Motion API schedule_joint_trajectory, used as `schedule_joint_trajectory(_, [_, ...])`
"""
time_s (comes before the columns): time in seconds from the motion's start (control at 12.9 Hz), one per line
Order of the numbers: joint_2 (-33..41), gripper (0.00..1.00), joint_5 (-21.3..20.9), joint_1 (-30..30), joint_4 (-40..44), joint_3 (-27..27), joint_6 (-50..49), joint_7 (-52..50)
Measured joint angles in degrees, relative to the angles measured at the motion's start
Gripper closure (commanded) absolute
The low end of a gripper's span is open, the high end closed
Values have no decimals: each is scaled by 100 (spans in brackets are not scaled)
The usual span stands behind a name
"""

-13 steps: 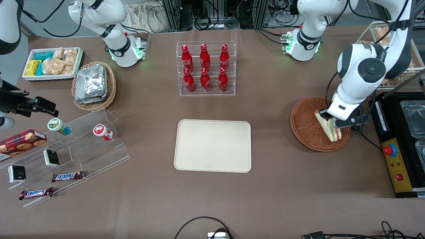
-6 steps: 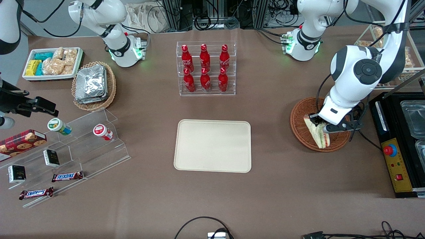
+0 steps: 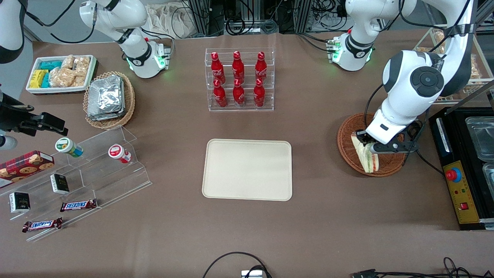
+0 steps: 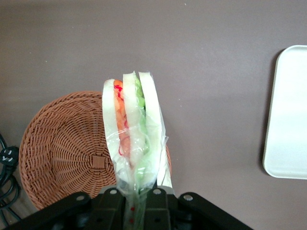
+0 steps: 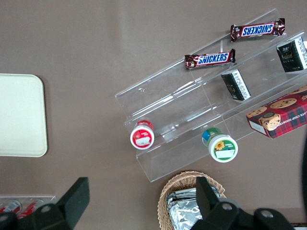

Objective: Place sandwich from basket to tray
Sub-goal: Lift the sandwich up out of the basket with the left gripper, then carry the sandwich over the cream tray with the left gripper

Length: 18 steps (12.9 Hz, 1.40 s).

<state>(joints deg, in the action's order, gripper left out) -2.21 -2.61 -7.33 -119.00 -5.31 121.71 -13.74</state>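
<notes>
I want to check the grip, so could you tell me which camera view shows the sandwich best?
The left wrist view: the sandwich is large near the middle, wrapped, layers visible, pinched by the gripper above the basket. The front view shows it small, partly covered by the arm; the right wrist view misses it.

Even, diffuse overhead light fills all 3 views, bright enough that colours read cleanly. On the brown bench [image 3: 332,216] shadows are soft and short: a faint one hugs the tray [image 3: 247,170] along its nearer edge, and a broader, blurred one lies near the basket [image 3: 347,143] under the working arm. The foil packs [image 3: 105,98] throw small white glints, and the clear acrylic steps [image 5: 192,115] show pale streaks of glare. In the left wrist view the sandwich [image 4: 132,139] wrapper shines lightly, while the pincer [image 4: 134,201] closed on it looks dark and slightly soft.
</notes>
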Motion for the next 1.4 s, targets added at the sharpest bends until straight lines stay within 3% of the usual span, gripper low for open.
schedule_joint_trajectory(0.23, [-226,87,10,-4,383,-161,-254,143])
schedule_joint_trajectory(0.47, [-367,100,13,-6,561,-349,-258,310])
schedule_joint_trajectory(0.93, [-776,100,55,-13,950,-935,-260,353])
schedule_joint_trajectory(1.4, [-1550,93,98,-177,1768,-1503,-258,-48])
